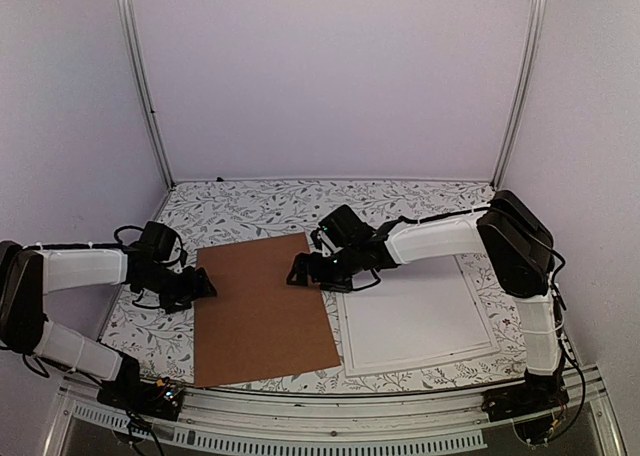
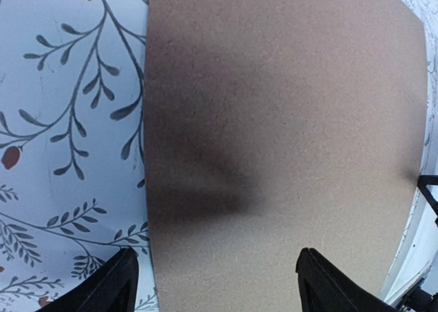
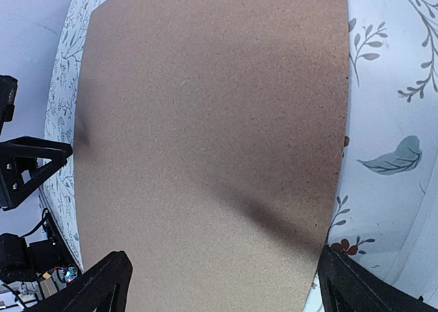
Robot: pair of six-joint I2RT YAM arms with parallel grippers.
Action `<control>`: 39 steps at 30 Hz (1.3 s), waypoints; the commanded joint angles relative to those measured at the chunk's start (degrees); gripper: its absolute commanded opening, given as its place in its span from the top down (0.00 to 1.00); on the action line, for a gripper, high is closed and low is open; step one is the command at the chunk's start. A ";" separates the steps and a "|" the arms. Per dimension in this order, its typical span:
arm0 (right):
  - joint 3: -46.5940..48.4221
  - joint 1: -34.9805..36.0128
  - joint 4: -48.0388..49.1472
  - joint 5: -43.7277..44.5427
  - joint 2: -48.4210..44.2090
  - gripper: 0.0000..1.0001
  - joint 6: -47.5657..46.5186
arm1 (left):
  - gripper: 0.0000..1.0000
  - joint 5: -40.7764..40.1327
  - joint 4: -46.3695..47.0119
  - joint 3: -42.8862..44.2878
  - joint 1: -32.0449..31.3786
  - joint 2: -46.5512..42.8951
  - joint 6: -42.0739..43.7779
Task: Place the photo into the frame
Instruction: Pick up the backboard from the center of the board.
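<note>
The frame (image 1: 420,316) lies flat on the right half of the table (image 1: 260,201), close to the near edge, with its long sides running away from the arms and turned slightly askew. The right gripper (image 1: 298,272) hangs just past the frame's far-left corner, beside it rather than over it, and the right forearm crosses above that corner. The left gripper (image 1: 200,283) is well apart from the frame, and a brown board (image 1: 260,316) lies between them.

The frame is a white rectangle with a thin raised rim all round. Inside the rim everything is plain white, and I cannot tell whether that is a pane, a mat or the back of a sheet. I cannot make out the photo in any view.

Both grippers stand with their jaws spread wide and grip nothing. The left wrist view shows the board's left edge running between that gripper's fingers (image 2: 113,284), one over the leaf-patterned cloth and one over the board. The right wrist view shows the board filling the gap between the fingers (image 3: 92,291), its right edge close to the other finger. The board lies flat, its right edge just beside the frame.
</note>
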 commanded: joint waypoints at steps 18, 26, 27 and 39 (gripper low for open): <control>-6.00 0.11 5.63 -10.57 -1.43 0.01 4.28 | 0.23 7.19 10.82 -6.85 -0.14 1.70 -2.78; -7.62 0.16 7.83 -12.26 -3.75 0.04 5.33 | 0.24 10.01 13.76 -7.34 -0.14 -0.82 -4.06; -7.71 0.12 8.06 -12.31 -3.75 0.04 5.37 | 0.25 10.72 14.01 -7.16 -0.14 -1.23 -3.97; -8.09 0.19 9.31 -12.95 -2.31 0.04 6.23 | 0.29 15.31 12.73 -4.93 -0.14 -7.37 -3.64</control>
